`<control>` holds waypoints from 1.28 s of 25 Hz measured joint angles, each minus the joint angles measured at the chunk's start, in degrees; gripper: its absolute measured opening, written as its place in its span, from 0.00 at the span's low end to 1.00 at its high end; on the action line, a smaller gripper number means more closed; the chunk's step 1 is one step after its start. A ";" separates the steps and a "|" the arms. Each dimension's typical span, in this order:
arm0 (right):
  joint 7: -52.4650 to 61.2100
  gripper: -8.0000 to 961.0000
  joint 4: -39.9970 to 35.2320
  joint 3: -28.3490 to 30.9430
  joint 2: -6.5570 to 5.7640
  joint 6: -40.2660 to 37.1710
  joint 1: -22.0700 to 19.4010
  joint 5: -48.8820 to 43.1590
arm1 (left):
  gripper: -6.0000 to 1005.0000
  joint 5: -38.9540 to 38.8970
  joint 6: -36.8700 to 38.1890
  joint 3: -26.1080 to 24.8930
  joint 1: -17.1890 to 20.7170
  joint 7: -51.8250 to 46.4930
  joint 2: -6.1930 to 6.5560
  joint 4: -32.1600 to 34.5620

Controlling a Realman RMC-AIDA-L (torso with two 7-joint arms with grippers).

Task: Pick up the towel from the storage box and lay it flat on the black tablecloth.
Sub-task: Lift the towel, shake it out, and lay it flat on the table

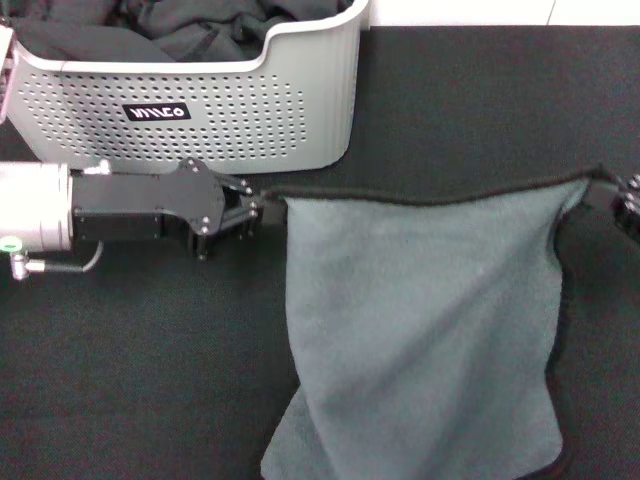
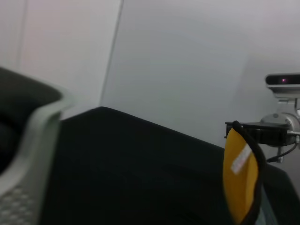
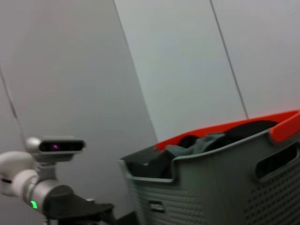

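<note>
Black-bordered fleece is clamped in my left jaws (image 1: 262, 205), which pinch one top corner of the towel (image 1: 425, 330) just in front of the storage box (image 1: 200, 110). My right jaws (image 1: 622, 195) sit at the far edge of the head view by the opposite top corner; only a sliver of them shows there, but they are shut and grip it. Between the two corners the towel's dark hem runs taut and nearly level. Below that line the grey-green cloth hangs and spreads over the black tablecloth (image 1: 130, 380) covering the worktop, its lower left part folded inward, its lower edge running out of the head view. Behind my left arm stands the storage box, light grey with rows of small holes and a small black label (image 1: 157, 112) facing me, dark charcoal cloths (image 1: 190, 30) heaped inside it. In the right wrist view the box (image 3: 220, 187) shows its rim and cloths, with my left arm (image 3: 42, 187) off to one side.
</note>
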 joint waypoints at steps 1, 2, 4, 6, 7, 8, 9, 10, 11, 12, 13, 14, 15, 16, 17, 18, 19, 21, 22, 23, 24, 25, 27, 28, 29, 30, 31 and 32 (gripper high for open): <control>-0.08 0.02 -0.02 0.06 -0.03 -1.10 0.73 0.00 | 0.02 -0.01 -0.44 -0.16 -0.10 -0.14 0.02 0.03; -0.12 0.02 0.09 0.10 -0.10 -2.08 1.43 -0.01 | 0.02 -0.02 -1.85 -1.13 -0.44 -0.73 0.06 0.06; -0.16 0.02 0.41 0.13 -0.20 -4.68 3.10 -0.03 | 0.02 -0.01 -3.41 -1.71 -0.65 -1.39 0.06 0.08; -0.16 0.02 0.58 -0.03 -0.25 -6.99 4.28 -0.15 | 0.02 -0.06 -5.74 -2.01 -1.02 -2.36 0.07 0.11; -0.15 0.02 0.66 -0.17 -0.25 -8.29 5.06 -0.50 | 0.02 -0.02 -6.72 -2.02 -1.29 -2.80 0.12 0.13; -0.11 0.02 0.68 -0.16 -0.24 -9.29 5.69 -1.07 | 0.02 0.16 -7.84 -2.04 -1.64 -3.32 0.21 0.16; -0.08 0.02 0.68 -0.14 -0.19 -10.04 6.15 -1.46 | 0.02 0.40 -8.62 -2.03 -1.86 -3.70 0.29 0.17; -0.07 0.02 0.69 -0.09 -0.07 -11.16 6.78 -2.11 | 0.02 0.60 -9.40 -1.98 -2.04 -4.03 0.39 0.20; -0.06 0.02 0.68 -0.10 0.00 -12.25 7.21 -2.33 | 0.02 0.86 -10.26 -1.92 -2.22 -4.32 0.51 0.22; -0.08 0.02 0.69 -0.18 0.04 -13.06 7.50 -2.42 | 0.02 1.05 -10.83 -1.88 -2.33 -4.45 0.57 0.23; -0.10 0.02 0.68 -0.29 0.04 -13.86 7.76 -2.46 | 0.02 1.36 -11.48 -1.79 -2.54 -4.56 0.58 0.24; -0.13 0.02 0.68 -0.35 0.05 -14.59 7.97 -2.52 | 0.02 1.65 -11.95 -1.72 -2.71 -4.66 0.57 0.25; -0.15 0.02 0.69 -0.37 0.06 -15.16 8.13 -2.57 | 0.02 2.00 -12.32 -1.65 -2.85 -4.79 0.53 0.25; -0.13 0.02 0.69 -0.37 0.08 -15.93 8.31 -2.72 | 0.02 2.00 -12.32 -1.65 -2.85 -4.79 0.53 0.25; -0.10 0.02 0.68 -0.35 0.09 -16.67 8.44 -2.84 | 0.02 3.26 -13.29 -1.59 -3.30 -5.02 0.28 0.25; -0.03 0.02 0.69 -0.37 0.15 -17.53 8.53 -3.18 | 0.02 3.97 -13.89 -1.57 -3.57 -5.08 0.08 0.24; 0.04 0.02 0.70 -0.37 0.24 -18.34 8.61 -3.50 | 0.02 4.50 -14.32 -1.56 -3.80 -5.11 -0.06 0.24; 0.15 0.02 0.80 -0.36 0.47 -19.62 8.71 -4.10 | 0.02 5.90 -15.30 -1.54 -4.29 -5.21 -0.42 0.11; 0.17 0.02 0.97 -0.36 0.58 -20.21 8.86 -4.39 | 0.02 6.47 -15.73 -1.52 -4.48 -5.25 -0.56 0.07; 0.19 0.02 1.12 -0.37 0.66 -20.63 8.98 -4.50 | 0.02 7.12 -16.17 -1.50 -4.65 -5.27 -0.73 0.06; 0.20 0.02 1.40 -0.44 0.76 -21.26 9.17 -4.57 | 0.02 7.88 -16.68 -1.48 -4.85 -5.28 -0.95 0.06; 0.21 0.02 1.61 -0.47 0.83 -21.82 9.30 -4.71 | 0.02 8.41 -17.10 -1.46 -5.02 -5.28 -1.13 0.08; 0.22 0.03 1.78 -0.46 0.97 -22.96 9.36 -5.19 | 0.02 9.32 -17.81 -1.42 -5.36 -5.35 -1.48 0.13; 0.22 0.03 1.78 -0.45 1.02 -23.55 9.37 -5.41 | 0.02 9.50 -18.08 -1.41 -5.47 -5.37 -1.59 0.13; 0.23 0.03 1.77 -0.44 1.08 -24.03 9.39 -5.57 | 0.02 9.76 -18.60 -1.37 -5.53 -5.43 -1.74 0.14; 0.23 0.03 1.77 -0.44 1.15 -24.80 9.42 -5.80 | 0.02 9.94 -19.02 -1.35 -5.61 -5.46 -1.85 0.15; 0.19 0.03 1.75 -0.45 1.18 -25.48 9.48 -5.89 | 0.02 10.15 -19.49 -1.35 -5.67 -5.46 -1.98 0.17; 0.05 0.03 1.76 -0.45 1.23 -26.29 9.54 -6.10 | 0.02 10.42 -19.96 -1.35 -5.77 -5.45 -2.10 0.20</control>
